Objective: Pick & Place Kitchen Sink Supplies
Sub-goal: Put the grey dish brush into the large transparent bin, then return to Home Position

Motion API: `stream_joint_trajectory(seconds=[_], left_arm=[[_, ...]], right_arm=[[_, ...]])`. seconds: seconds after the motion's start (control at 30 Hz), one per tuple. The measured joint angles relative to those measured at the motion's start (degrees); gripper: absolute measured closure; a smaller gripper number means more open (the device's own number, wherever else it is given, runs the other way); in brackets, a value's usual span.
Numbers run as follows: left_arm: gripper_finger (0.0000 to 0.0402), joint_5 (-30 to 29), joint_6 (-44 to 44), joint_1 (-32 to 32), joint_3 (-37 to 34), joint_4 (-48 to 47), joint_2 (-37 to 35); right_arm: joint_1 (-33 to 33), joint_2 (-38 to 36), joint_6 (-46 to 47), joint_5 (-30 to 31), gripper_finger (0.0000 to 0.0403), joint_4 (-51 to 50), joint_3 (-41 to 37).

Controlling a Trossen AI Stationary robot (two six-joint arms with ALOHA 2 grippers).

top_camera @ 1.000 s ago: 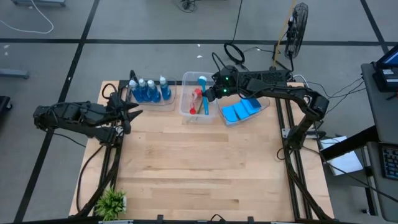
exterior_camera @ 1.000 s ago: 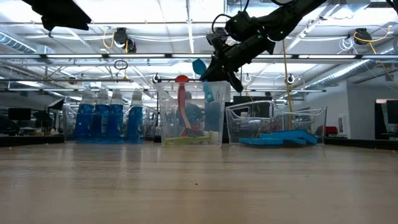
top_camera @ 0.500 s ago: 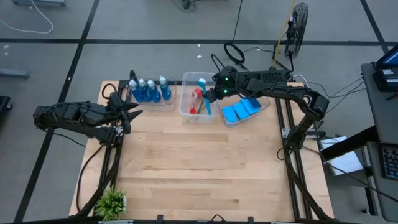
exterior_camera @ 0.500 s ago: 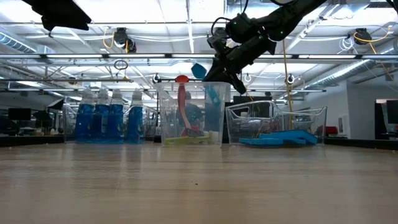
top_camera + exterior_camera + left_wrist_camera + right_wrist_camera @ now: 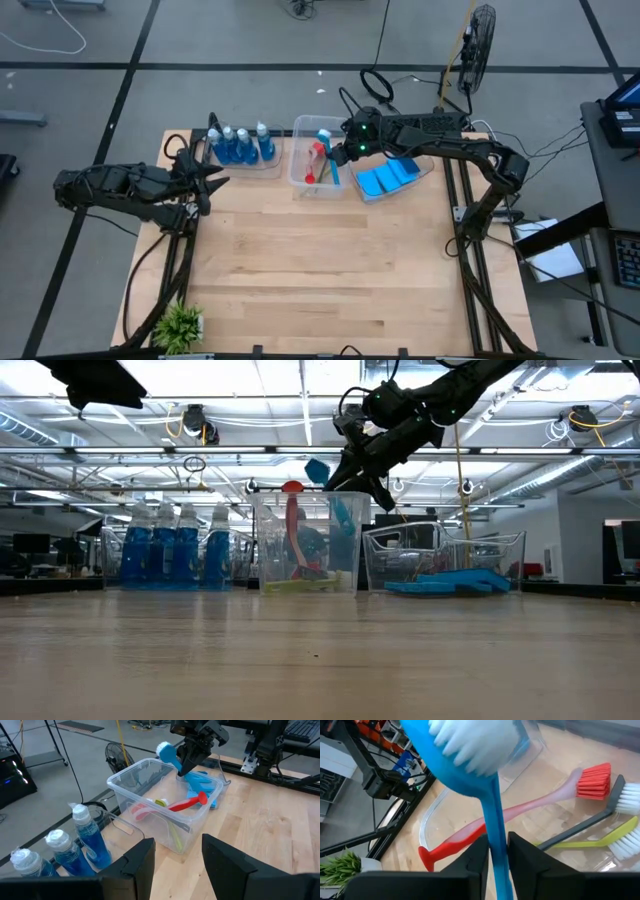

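Observation:
A blue dish brush [image 5: 465, 750] stands slanted, white bristle head up, over the middle clear tub [image 5: 297, 150], between the fingers of my right gripper [image 5: 498, 865]. In the tub lie a red brush [image 5: 520, 810], a yellow-green brush [image 5: 590, 840] and a grey brush [image 5: 592, 820]. Several bottles of blue liquid [image 5: 240, 145] stand upright at the far left. Blue sponges [image 5: 388, 177] lie in the right tub. My left gripper [image 5: 177, 845] waits open at the table's left side, holding nothing. My right gripper pinches the blue brush's thin handle [image 5: 497, 845] between its two fingers, below the head. The fingers come from the table's right, slanting down, and lie across the handle. The head [image 5: 316, 468] stands above the tub's rim, and the handle's lower part [image 5: 340, 515] reaches down inside the tub.
A small green plant [image 5: 180, 325] sits at the table's near left corner. Bare wooden tabletop [image 5: 320, 260] spreads from the tubs to the near edge. A fan [image 5: 480, 40] and cables stand beyond the far right corner.
The blue brush's head has turned a little in my right gripper's hold and leans slightly more away from the fingers. The right arm has stayed over the middle tub.

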Motion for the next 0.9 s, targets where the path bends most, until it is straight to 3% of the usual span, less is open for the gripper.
stream_joint_trajectory(seconds=[0.33, 0.6, 0.9], left_arm=[[0.0236, 0.0, 0.28, 0.02, 0.0, 0.0, 0.0], [0.0236, 0.0, 0.47, 0.0, 0.0, 0.02, 0.0], [0.0236, 0.0, 0.44, 0.02, 0.0, 0.06, -0.01]], right_arm=[[0.0, 0.0, 0.03, 0.02, 0.0302, 0.39, 0.0], [0.11, -1.18, -0.94, -0.3, 0.0301, 1.49, -0.07], [0.8, -7.73, -5.53, -1.38, 0.03, 5.39, -0.04]])
